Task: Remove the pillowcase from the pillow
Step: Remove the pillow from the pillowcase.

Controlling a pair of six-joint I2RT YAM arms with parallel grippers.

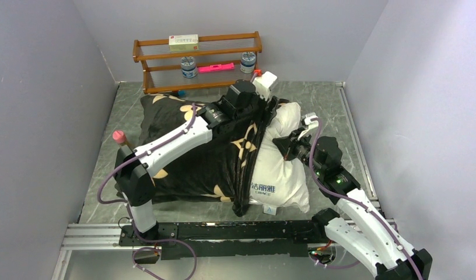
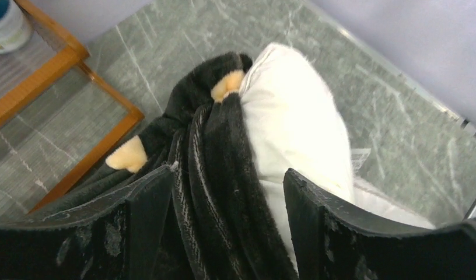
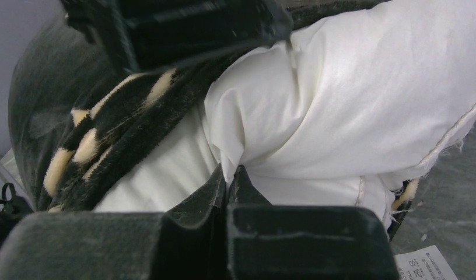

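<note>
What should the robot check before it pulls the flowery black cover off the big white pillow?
1. Right jaws shut on the pillow: ok, they pinch its white fabric.
2. Left jaws around the pillowcase edge: ok, open and straddling the bunched folds.
3. Only pillowcase between the left jaws: not ok, some white pillow sits there too.
4. Pillow's printed end bare: ok.
5. Pillowcase apart from the wooden rack: cannot tell.
</note>
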